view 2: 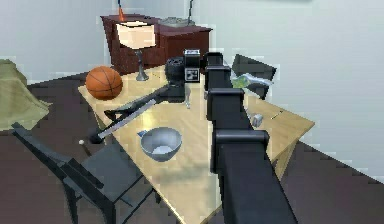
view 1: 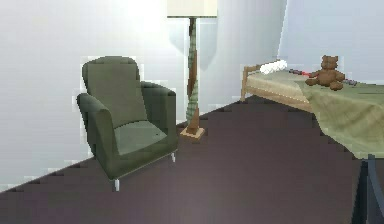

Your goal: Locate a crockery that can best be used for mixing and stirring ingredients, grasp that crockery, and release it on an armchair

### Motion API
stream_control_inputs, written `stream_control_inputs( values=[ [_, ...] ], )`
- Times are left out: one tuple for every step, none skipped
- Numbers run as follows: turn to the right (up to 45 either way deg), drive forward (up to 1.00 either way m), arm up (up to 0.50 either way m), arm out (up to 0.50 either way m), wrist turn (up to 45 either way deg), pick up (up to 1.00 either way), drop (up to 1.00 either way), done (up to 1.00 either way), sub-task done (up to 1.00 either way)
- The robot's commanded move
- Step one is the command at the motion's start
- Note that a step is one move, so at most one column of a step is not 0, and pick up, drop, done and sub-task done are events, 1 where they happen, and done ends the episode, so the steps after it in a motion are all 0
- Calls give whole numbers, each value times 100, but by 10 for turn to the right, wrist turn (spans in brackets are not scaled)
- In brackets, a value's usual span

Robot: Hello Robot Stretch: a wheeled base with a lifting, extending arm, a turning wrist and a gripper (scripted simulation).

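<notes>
Out to the side, spotting the grey bowl [view 2: 160, 143] on the wooden table [view 2: 290, 135], at six o'clock from the gripper [view 2: 176, 85]. Can't tell how its fingers stand, nor whether holding anything. Basketball [view 2: 103, 82] at ten o'clock from the bowl. Ahead, catching the green armchair [view 1: 125, 115], eight o'clock of the floor lamp [view 1: 192, 70].

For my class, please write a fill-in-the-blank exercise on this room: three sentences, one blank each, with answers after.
1. The grey bowl stands on the wooden ___.
2. The armchair beside the floor lamp is ___ in colour.
3. On the bed sits a brown ___.
Missing words: table; green; teddy bear.
</notes>
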Motion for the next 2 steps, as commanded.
stream_control_inputs(
  values=[
    [0,0,0,0,450,0,0,0,0],
    [0,0,0,0,180,0,0,0,0]
  ],
)
